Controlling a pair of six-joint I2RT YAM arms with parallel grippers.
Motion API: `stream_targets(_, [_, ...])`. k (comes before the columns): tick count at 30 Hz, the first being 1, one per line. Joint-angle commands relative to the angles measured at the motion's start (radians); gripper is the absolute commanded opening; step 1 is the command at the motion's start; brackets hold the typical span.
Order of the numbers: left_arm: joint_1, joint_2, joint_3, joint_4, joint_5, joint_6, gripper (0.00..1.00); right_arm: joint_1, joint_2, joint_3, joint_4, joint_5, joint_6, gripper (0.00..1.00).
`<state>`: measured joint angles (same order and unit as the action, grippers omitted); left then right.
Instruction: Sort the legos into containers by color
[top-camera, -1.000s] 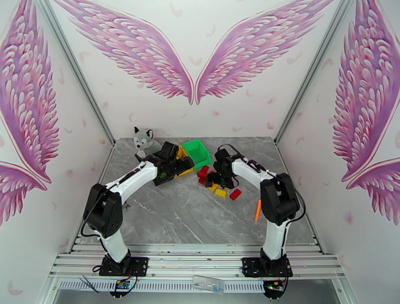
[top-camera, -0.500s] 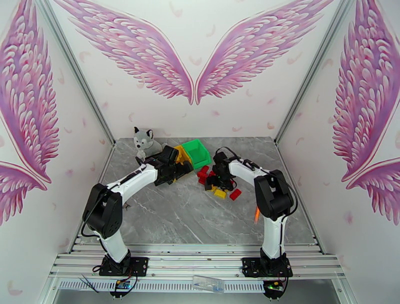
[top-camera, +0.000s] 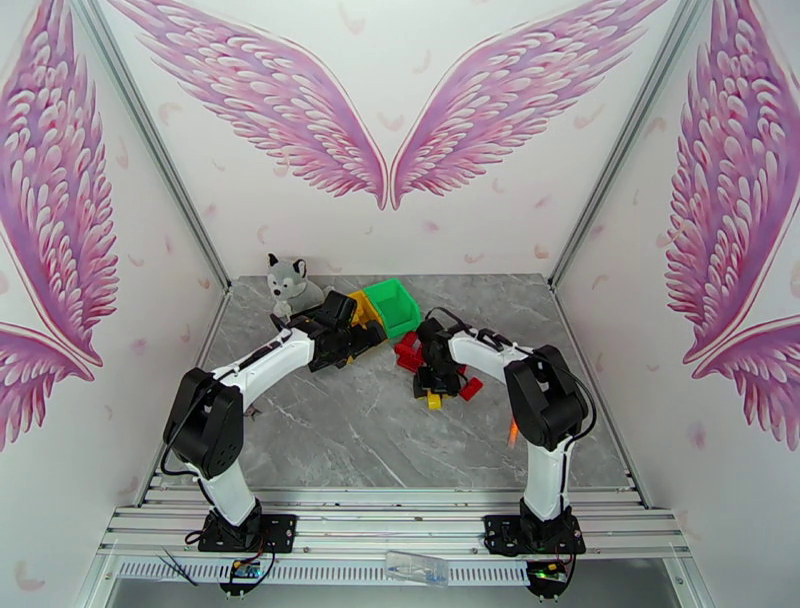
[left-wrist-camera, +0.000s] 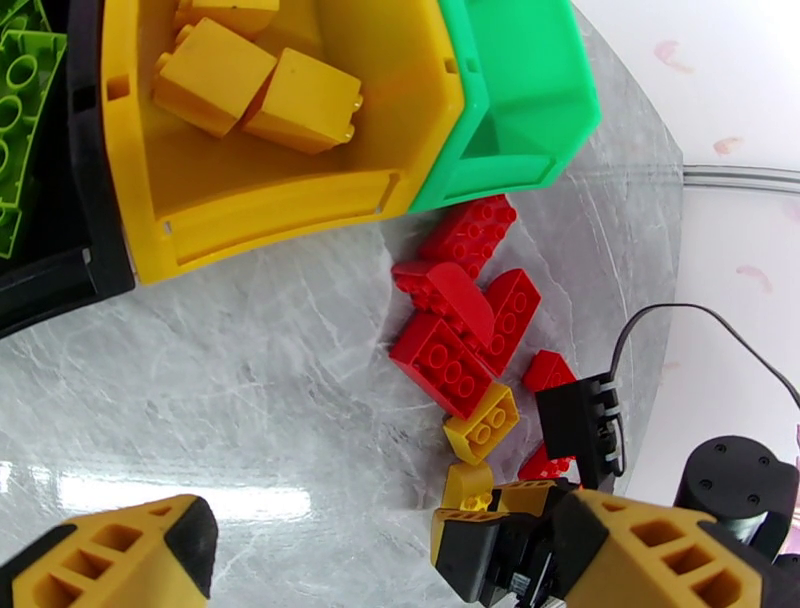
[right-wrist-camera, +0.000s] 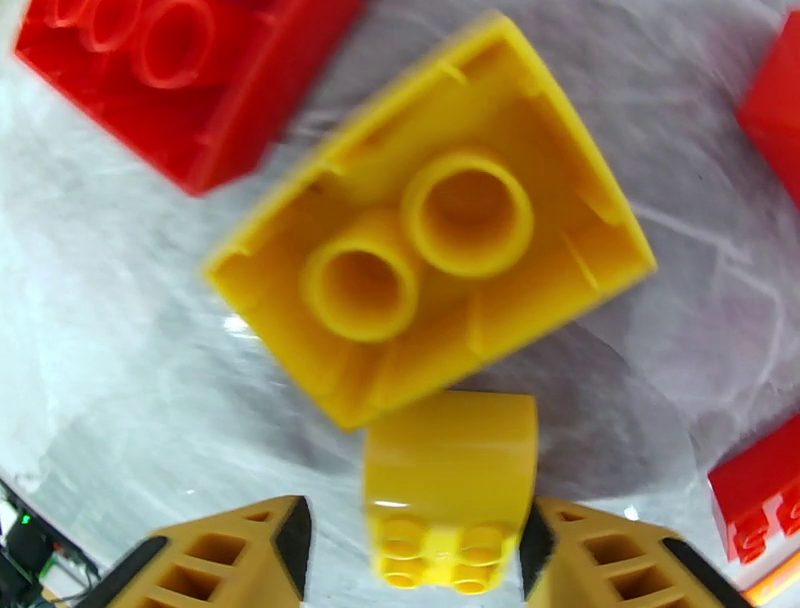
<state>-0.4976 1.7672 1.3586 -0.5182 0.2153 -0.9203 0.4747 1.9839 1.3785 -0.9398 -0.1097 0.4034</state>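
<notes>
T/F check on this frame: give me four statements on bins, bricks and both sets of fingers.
1. The yellow bin holds yellow bricks. True.
2. The green bricks sit in the green bin. False: they are in the black bin; the part of the green bin that shows looks empty.
3. A small yellow brick lies between the right fingers. True.
4. The left fingers hold a red brick. False: they stand wide apart with nothing between them; the red bricks lie on the table.

Twin white-and-black arms
White links, black joints, thin black cables; yellow ribbed fingers with black tips.
</notes>
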Motion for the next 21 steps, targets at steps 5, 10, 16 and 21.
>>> stream_targets(5, [0.013,-0.048,-0.048,0.015,0.001,-0.003,0.94,0.010,0.014,0.038,-0.046,0.064,0.054,0.41])
stream_targets(10, [0.041,-0.045,-0.041,0.043,0.044,-0.019,0.97,0.013,-0.055,0.030,0.019,-0.061,0.101,0.35])
stream_targets(16, [0.079,-0.010,0.029,0.063,0.118,-0.031,0.99,0.013,-0.081,0.050,0.184,-0.315,0.193,0.34])
stream_targets(21, [0.134,0.007,0.063,0.119,0.174,-0.083,0.99,0.013,0.007,0.136,0.327,-0.489,0.319,0.34])
